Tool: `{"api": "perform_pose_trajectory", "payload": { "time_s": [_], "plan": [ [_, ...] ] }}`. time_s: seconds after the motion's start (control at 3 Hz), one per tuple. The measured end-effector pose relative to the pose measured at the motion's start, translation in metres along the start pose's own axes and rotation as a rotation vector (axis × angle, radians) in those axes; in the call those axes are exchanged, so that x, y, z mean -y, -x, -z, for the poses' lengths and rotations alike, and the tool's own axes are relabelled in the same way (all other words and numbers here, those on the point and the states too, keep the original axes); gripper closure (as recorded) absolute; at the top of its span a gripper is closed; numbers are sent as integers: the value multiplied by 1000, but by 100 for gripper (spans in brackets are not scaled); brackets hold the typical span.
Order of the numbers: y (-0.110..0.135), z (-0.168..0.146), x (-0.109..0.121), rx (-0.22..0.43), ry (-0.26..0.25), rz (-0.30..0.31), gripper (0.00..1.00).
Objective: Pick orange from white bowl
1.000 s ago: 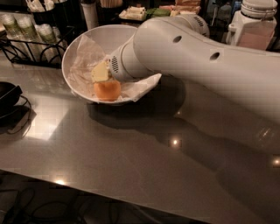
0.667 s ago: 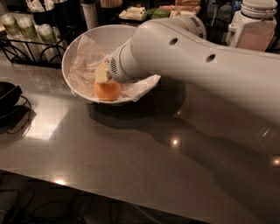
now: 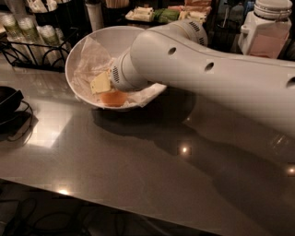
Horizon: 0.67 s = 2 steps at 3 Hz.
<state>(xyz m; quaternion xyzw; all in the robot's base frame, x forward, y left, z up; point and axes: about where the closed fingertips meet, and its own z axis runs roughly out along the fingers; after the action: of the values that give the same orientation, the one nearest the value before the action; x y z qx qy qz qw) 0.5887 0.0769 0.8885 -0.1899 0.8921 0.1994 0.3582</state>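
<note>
Glossy dark counter [image 3: 138, 156] is filling the lower view and catching small spots of light; the white bowl [image 3: 117, 39] is sitting on it at upper left, wide and round with sloping sides, holding crumpled white paper [image 3: 90, 64]; the orange [image 3: 114, 98] is lying on the paper in the bowl's near part, showing only as a small rounded patch; the gripper [image 3: 102, 85] is reaching into the bowl just above the orange, a pale yellowish part of it showing; whether it is gripping the orange cannot be told; the thick white arm [image 3: 207, 69] is covering the bowl's right side; a black dish [image 3: 7, 97] is being cut off by the left edge; a wire rack [image 3: 27, 50] is standing left of the bowl; a white-lidded jar [image 3: 269, 25] is standing at upper right; print on the packets [image 3: 161, 14] behind cannot be read.
</note>
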Motion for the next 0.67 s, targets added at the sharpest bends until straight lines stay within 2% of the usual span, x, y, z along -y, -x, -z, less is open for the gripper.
{"api": "perform_pose_trajectory", "payload": {
  "time_s": [0.67],
  "plan": [
    [-9, -17, -2, -39, -7, 8, 34]
  ]
}}
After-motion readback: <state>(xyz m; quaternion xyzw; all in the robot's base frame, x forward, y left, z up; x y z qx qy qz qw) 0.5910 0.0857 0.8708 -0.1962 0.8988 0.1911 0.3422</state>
